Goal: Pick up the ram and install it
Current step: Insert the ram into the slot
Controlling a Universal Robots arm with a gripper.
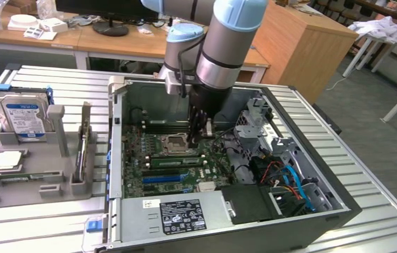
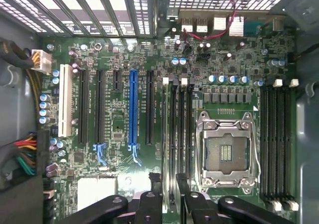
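The ram (image 1: 175, 160) is a long green stick standing on edge in a memory slot just beside the empty processor socket (image 1: 177, 142) of the motherboard. In the wrist view the ram (image 2: 172, 134) shows edge-on as a thin pale strip. My gripper (image 1: 197, 142) reaches down into the open computer case (image 1: 118, 158), over one end of that slot. Its black fingers (image 2: 151, 206) stand a little apart, one on each side of the stick's line, gripper (image 2: 169, 200) open. I cannot tell whether the pads touch the stick.
A grey tray (image 1: 37, 184) at the exterior view's left holds a silver hard drive (image 1: 23, 113), a square processor chip (image 1: 5, 161) and an upright holder (image 1: 82, 147). Loose cables (image 1: 290, 179) and a drive cage (image 1: 255, 124) crowd the case's right side. A power supply (image 1: 184, 215) fills its near end.
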